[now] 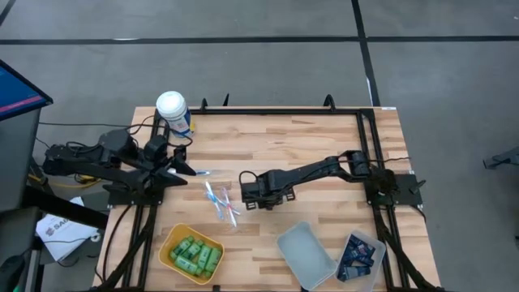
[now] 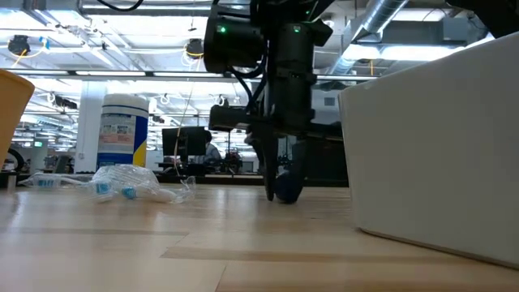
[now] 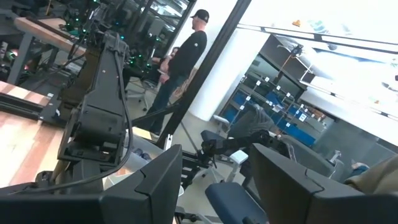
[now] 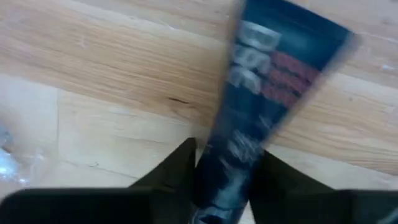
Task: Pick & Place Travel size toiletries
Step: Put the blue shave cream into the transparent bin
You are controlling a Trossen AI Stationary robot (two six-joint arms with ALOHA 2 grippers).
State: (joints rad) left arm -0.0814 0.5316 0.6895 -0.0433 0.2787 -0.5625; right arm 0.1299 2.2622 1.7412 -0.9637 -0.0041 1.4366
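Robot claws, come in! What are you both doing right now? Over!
Right claw shut on dark navy tube, low over mid-table. Left claw parked by white-lidded canister, open and empty. Wrapped toothbrushes lie beside the right claw. Over.

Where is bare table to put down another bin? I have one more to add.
Free: the back strip between the white-lidded canister and the right arm's base, and the wood between the yellow tray and the clear tray. Crowded: the middle, with wrapped toothbrushes beside the right gripper holding a navy tube.

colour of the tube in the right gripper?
Dark navy tube with pale lettering and a reddish patch, pinched in the right gripper. Shows best in the right wrist view.
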